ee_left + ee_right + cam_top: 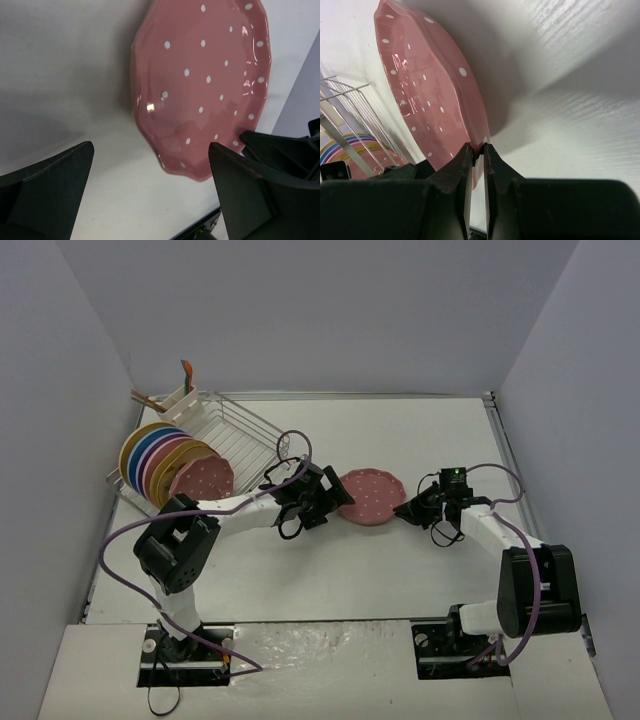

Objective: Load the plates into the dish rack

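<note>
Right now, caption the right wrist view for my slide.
Right gripper pinches the rim of a pink dotted plate, tilted over the white table, dish rack behind.

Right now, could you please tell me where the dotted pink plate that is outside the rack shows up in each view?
Top external: the dotted pink plate sits near the centre of the frame.
Left wrist: upper right, filling much of the frame.
Right wrist: left of centre, seen nearly edge-on, rim pinched by the right hand.
Shared landmark: that right hand at the plate's rim.
</note>
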You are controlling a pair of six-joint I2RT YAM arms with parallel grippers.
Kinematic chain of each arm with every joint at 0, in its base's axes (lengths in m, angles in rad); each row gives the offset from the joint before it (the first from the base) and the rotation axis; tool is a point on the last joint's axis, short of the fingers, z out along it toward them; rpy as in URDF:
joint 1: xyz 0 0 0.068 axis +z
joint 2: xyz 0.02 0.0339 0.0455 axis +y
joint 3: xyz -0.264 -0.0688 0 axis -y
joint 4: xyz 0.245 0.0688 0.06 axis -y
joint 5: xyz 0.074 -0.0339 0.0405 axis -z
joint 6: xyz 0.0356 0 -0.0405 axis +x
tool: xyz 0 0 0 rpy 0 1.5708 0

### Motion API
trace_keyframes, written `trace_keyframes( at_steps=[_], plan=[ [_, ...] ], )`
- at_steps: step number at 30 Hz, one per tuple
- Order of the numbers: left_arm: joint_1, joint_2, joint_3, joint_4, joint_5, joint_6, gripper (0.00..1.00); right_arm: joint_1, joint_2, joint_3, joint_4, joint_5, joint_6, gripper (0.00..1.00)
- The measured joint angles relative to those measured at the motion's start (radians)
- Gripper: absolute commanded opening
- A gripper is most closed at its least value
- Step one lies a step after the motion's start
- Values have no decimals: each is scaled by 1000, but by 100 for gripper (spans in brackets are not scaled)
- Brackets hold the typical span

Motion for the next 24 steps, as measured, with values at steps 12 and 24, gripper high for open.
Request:
trace_keyframes(
  at_steps=[12, 24],
  plan=[
    [-2, 96, 41, 68, -1, -125, 79, 0, -64, -58, 16, -42, 55, 0],
    [-5, 125, 20, 162, -15, -225, 44, 0, -75, -88, 38, -70, 91, 0]
  ],
)
